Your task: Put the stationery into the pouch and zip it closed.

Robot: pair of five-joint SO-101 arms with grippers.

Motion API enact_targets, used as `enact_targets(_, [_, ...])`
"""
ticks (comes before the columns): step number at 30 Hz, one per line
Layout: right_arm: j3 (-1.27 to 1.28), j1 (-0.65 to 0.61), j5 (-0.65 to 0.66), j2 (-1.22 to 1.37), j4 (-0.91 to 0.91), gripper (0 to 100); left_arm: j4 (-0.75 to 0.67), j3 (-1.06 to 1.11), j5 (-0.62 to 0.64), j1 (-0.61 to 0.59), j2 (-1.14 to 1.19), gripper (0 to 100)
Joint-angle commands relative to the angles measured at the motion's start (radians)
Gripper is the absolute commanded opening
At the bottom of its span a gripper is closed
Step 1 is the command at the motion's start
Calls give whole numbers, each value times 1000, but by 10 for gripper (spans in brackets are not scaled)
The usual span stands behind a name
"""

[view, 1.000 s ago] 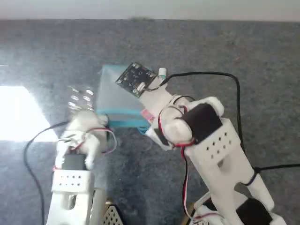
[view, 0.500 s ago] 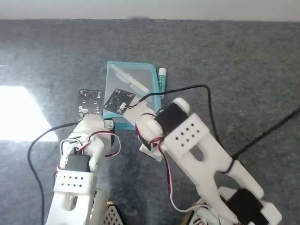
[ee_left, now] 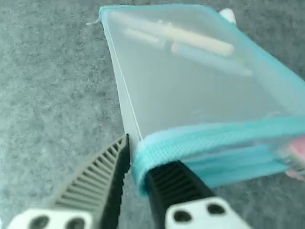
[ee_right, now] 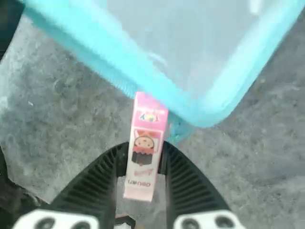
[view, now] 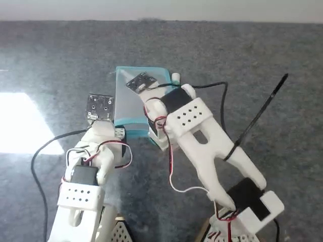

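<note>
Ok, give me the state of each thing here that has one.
pouch: on the table, white sticks inside, one corner pinched.
pink eraser: gripped, one end at the pouch's zip edge.
left gripper: jaws shut on the pouch's corner.
right gripper: jaws shut on the pink eraser.
capped stick: on the table beside the pouch, outside it.

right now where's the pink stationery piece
In the right wrist view, the pink stationery piece is held in the right gripper, its far end at the zipper edge of the pouch.
</note>
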Motion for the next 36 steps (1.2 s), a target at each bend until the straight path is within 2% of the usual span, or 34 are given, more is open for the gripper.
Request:
enact_targets(1, [-80, 10, -41, 27, -24, 8, 5, -67, 15, 6, 2, 10])
enact_targets(13, [-325, 5, -138, 205, -19, 8, 32, -68, 11, 14, -9, 10])
enact_targets(21, [-723, 7, -143, 429, 87, 11, 29, -64, -9, 17, -9, 10])
enact_targets(23, [-830, 2, -140, 496, 127, 37, 28, -64, -11, 17, -9, 10])
enact_targets(30, [-1062, -4, -140, 639, 182, 240, 28, -62, -11, 17, -9, 10])
enact_targets(36, [-1142, -71, -84, 641, 183, 264, 28, -62, -11, 14, -9, 10])
